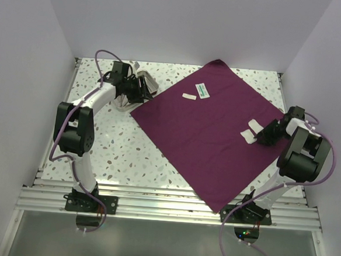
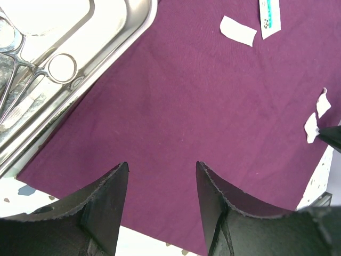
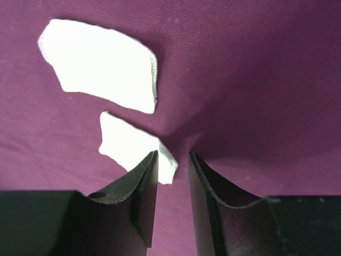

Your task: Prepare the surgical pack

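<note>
The plum-purple cloth [image 1: 205, 136] lies spread flat as a diamond on the table. The steel tray [image 2: 114, 45] sits at its left corner and overlaps the edge. Silver scissors or forceps [image 2: 61, 66] lie inside it. My left gripper [image 2: 162, 164] hovers open over that corner of the cloth, with nothing between its fingers. Two white gauze pads lie near the right corner, a larger one [image 3: 101, 66] and a smaller one [image 3: 125, 141]. My right gripper [image 3: 173, 153] is down on the cloth, jaws a narrow gap apart. The smaller pad's corner lies in that gap, where the cloth puckers.
A white slip [image 1: 189, 96] and a green-and-white packet [image 1: 203, 90] lie on the cloth's far part. White walls enclose the speckled table [image 1: 122, 154] on three sides. An aluminium rail [image 1: 171, 207] runs along the near edge.
</note>
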`<state>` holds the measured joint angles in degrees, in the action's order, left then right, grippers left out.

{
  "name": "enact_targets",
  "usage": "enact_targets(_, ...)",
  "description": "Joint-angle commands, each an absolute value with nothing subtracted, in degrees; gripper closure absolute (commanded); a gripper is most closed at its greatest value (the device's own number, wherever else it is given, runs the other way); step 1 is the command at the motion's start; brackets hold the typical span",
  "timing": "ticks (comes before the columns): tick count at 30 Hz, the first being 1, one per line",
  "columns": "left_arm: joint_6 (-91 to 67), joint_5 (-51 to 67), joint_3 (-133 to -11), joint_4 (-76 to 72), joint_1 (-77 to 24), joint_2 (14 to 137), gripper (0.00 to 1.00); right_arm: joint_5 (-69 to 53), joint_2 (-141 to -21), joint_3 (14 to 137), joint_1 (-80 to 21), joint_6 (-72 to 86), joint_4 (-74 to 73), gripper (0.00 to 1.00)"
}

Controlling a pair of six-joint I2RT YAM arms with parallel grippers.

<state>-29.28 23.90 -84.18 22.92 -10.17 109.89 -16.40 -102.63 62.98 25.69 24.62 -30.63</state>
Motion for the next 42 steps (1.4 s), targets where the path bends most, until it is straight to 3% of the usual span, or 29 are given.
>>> enact_targets(1, -27.6, 25.3, -86.0, 22.1, -10.4, 110.3, 0.42, -17.1, -104.1, 63.5, 25.8, 24.9, -28.0, 0.67)
enact_targets(8, -27.2, 25.4, -86.6, 22.2, -10.4, 111.1, 0.43, -17.9, -105.6, 64.9, 25.6, 25.0, -28.1, 0.74)
enact_targets(12, -27.1, 25.6, -87.0, 22.3, -10.4, 111.7, 0.43, -19.4, -106.0, 65.6, 25.2, 25.0, -28.1, 0.85)
enact_targets(14, -27.1, 25.6, -87.2, 22.4, -10.4, 111.9, 0.43, -20.0, -105.6, 65.8, 24.8, 25.1, -27.9, 0.98)
enact_targets(15, -27.1, 25.7, -87.3, 22.4, -10.4, 112.2, 0.43, -21.3, -105.2, 65.7, 24.7, 25.4, -27.6, 1.0)
enact_targets(25, -27.9, 26.5, -87.8, 22.1, -10.4, 113.7, 0.44, -27.6, -99.8, 67.0, 24.7, 30.5, -20.5, 1.0)
enact_targets(42, -27.6, 26.3, -88.4, 22.3, -10.4, 114.4, 0.44, -30.8, -105.3, 71.7, 24.7, 35.6, -15.4, 1.0)
